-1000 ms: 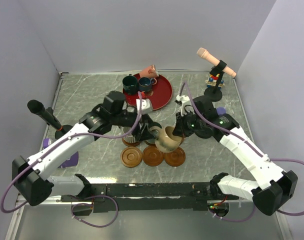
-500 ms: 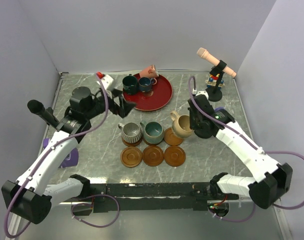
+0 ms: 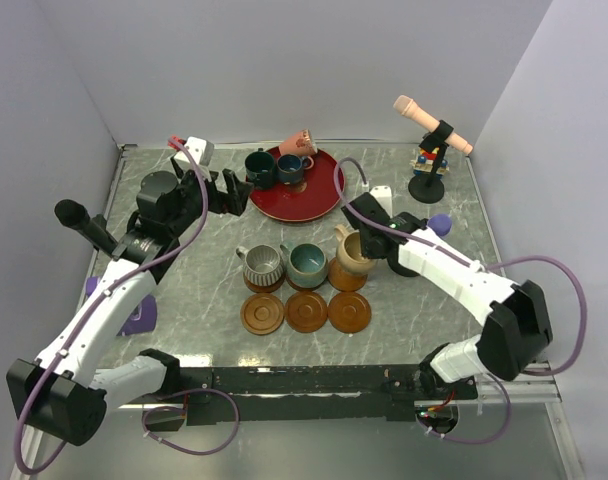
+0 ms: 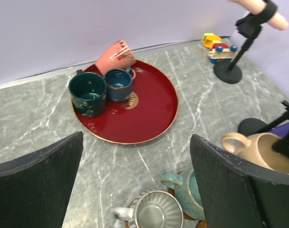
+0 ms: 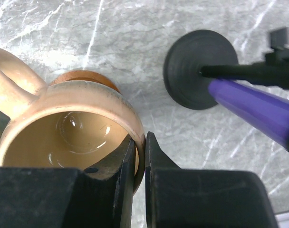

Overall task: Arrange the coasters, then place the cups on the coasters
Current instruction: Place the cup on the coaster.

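Note:
My right gripper (image 5: 139, 152) is shut on the rim of the beige cup (image 5: 63, 137), one finger inside and one outside. The cup stands over the back-right coaster (image 3: 347, 278). The grey ribbed cup (image 3: 262, 265) and the teal cup (image 3: 307, 264) stand on coasters to its left. Three bare coasters (image 3: 306, 311) lie in a row in front. My left gripper (image 3: 229, 192) hangs open and empty beside the red plate (image 4: 149, 118). On the plate are the dark green cup (image 4: 88, 92), the dark blue cup (image 4: 118, 84) and the pink cup (image 4: 115, 56), which is tipped over.
A purple microphone (image 5: 258, 107) on a black round base (image 5: 201, 69) lies just right of the beige cup. A peach microphone on a stand (image 3: 431, 130) and toy blocks (image 3: 427, 160) are at the back right. A black microphone (image 3: 84, 228) stands at the left.
My left gripper has opened and moved from the grey and teal cups back to the left, beside the plate. My right gripper has brought the beige cup down over the back-right coaster.

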### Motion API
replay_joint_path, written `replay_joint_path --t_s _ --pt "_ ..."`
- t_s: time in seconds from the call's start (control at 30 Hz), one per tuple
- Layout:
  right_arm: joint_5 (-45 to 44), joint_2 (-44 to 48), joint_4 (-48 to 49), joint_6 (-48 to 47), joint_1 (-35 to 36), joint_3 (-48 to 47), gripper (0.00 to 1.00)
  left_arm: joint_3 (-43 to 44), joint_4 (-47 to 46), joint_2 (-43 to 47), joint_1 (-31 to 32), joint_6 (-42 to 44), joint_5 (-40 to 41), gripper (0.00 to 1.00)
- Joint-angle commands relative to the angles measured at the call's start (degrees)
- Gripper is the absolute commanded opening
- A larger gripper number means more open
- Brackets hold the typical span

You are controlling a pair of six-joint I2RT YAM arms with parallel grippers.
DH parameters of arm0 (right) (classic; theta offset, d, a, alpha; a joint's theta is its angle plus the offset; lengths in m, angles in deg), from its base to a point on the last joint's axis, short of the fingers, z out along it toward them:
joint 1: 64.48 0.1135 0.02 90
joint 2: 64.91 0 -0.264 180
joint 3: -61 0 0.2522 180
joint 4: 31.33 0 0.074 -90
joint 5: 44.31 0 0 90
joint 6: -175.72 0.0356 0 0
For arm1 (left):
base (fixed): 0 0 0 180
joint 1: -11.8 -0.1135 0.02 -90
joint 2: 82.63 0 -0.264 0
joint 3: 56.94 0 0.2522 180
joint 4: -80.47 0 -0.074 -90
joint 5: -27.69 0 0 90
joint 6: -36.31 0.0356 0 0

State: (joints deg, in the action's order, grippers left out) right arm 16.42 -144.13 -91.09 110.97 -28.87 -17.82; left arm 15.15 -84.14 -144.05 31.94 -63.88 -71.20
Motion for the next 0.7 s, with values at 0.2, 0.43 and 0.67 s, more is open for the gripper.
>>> replay_joint_path --t_s 0.2,0.43,0.67 --pt "-2.63 -5.85 9.43 1.02 2.35 -0.60 0.00 0.30 -1.72 -0.80 -1.51 -1.23 2.03 0.96" --pt "-3.85 -8.93 9.53 1.55 2.62 -0.51 0.00 0.74 -0.05 -1.68 -1.95 -1.40 1.24 0.96" --pt "-4.47 -9.64 9.17 1.90 2.62 0.72 0.00 0.74 -0.31 -1.94 -2.12 -1.49 0.54 0.97"
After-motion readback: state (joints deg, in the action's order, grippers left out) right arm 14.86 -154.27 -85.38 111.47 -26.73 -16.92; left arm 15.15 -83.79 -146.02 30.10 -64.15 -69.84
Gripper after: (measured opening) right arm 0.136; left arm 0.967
